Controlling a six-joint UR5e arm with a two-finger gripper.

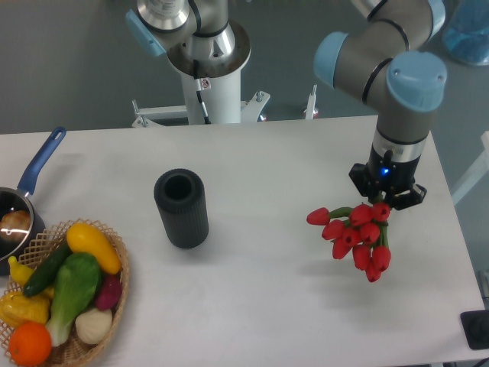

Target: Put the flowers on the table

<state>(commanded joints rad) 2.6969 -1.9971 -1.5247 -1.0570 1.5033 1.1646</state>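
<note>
The white table [252, 298] fills most of the view, its near edge and left side cut off by the frame. Above its right portion stands the arm [382, 53], grey with pale blue joint caps, its upper links leaving the top of the frame; its last link points down at the right side of the tabletop. The arm's white mounting column [210, 73] rises behind the far edge. At lower left a wicker basket [114, 306] holds colourful vegetables and is partly cropped by the frame. Near the table's centre-left a black cylinder [182, 208] stands upright, its open top toward the camera, well apart from everything else. At far left a dark pan with a blue handle [40, 164] is mostly cut off. The gripper [384, 200] sits directly above the flowers [357, 233], a bunch of red tulip buds hanging at the right side of the table, with its fingers closed on the upper end of the bunch. The finger surfaces themselves are hidden by the gripper body and the buds, and whether the lowest buds touch the tabletop cannot be told.
</note>
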